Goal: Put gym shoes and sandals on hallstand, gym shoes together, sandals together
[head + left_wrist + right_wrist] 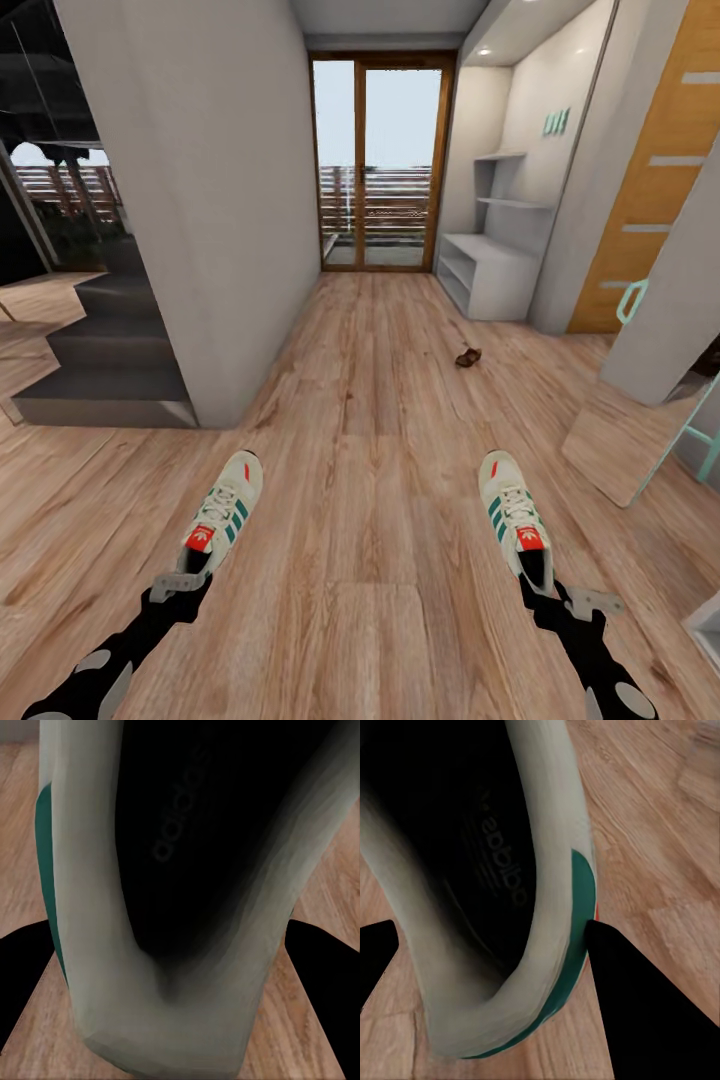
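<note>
Your left gripper (183,583) is clamped on the heel of the left gym shoe (224,511), and your right gripper (548,592) is clamped on the heel of the right gym shoe (512,515), both toes pointing away over the corridor floor (370,420). One sandal (467,357) lies far ahead to the right, near the hallstand (492,262) against the far right wall.

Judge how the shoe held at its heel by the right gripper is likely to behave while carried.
The right shoe is gripped only at its heel collar, toe sticking out, so it may sag or pivot. The collar wall looks thin and padded, so it probably squashes under the right gripper. It likely weighs little.
</note>
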Robot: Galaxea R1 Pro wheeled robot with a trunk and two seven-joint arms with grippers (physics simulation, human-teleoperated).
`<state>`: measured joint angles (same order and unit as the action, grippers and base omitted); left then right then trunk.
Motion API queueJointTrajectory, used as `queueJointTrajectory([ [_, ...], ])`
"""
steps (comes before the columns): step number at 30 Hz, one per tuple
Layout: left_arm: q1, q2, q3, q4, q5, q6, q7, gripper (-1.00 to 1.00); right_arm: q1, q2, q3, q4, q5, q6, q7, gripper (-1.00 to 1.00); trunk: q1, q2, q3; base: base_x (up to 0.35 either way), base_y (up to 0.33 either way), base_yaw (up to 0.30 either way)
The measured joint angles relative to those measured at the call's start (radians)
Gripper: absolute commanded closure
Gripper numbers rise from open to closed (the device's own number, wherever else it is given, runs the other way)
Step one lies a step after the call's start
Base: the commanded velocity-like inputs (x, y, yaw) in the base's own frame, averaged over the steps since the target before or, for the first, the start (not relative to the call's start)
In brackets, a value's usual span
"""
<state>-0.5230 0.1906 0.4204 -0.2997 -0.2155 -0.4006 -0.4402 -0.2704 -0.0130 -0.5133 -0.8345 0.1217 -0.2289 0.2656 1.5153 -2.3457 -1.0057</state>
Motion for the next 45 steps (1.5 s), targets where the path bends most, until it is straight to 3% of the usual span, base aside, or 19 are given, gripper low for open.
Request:
queueJointTrajectory([
  [45, -0.001, 0.0, 0.0, -0.001, 0.001, 0.0, 0.0, 1.0, 0.0, -0.002, -0.005, -0.004, 0.0, -0.002, -0.002, 1.0, 0.0, 0.0, 0.0, 0.341, 0.0, 0.0],
])
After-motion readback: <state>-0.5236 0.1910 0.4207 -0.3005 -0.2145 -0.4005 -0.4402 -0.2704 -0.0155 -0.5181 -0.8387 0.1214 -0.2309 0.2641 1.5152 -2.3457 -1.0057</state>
